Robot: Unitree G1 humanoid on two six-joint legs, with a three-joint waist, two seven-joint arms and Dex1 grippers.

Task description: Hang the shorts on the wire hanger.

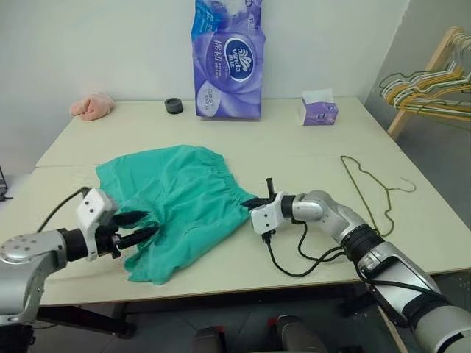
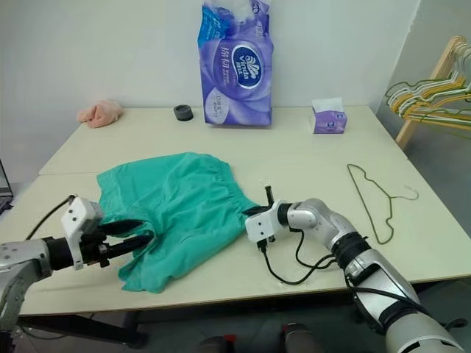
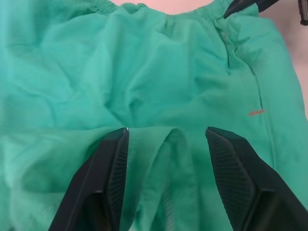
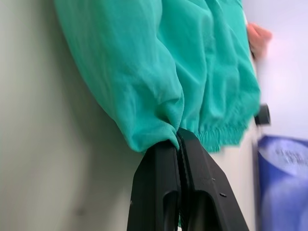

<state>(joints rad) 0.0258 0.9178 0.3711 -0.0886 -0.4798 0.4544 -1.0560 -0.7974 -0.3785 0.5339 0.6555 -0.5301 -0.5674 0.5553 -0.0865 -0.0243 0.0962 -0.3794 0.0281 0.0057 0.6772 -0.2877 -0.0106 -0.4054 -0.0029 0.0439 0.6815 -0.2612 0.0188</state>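
Teal-green soft cloth shorts [image 1: 180,202] lie crumpled on the pale tabletop [image 1: 309,151], gathered waistband towards the right, and they swallow most of what both grippers are doing. At the left, the left gripper [image 1: 138,228] reaches into the lower left of the cloth; its wrist view shows the two black fingers [image 3: 113,168] spread apart with a ridge of fabric standing between them, gripping nothing, though their tips sink into folds and I cannot tell how far they press in. Far back on the left sits a small pink cloth lump [image 1: 92,106], then a black round roll [image 1: 174,105], a tall purple plastic pack of tissue paper [image 1: 229,62] cut off at the top, and a small purple tissue box [image 1: 319,110] with a white tissue standing up out of it. At the waistband edge the right gripper [image 1: 254,202] has its fingers [image 4: 190,178] pressed tight together, pinching a bunched fold of the shorts. Right of it, well apart from the cloth, the thin dark olive-green wire hanger [image 1: 368,187] lies flat on the table. At the far right a wooden rack [image 1: 434,73] carries more hangers, partly cut off by the edge.
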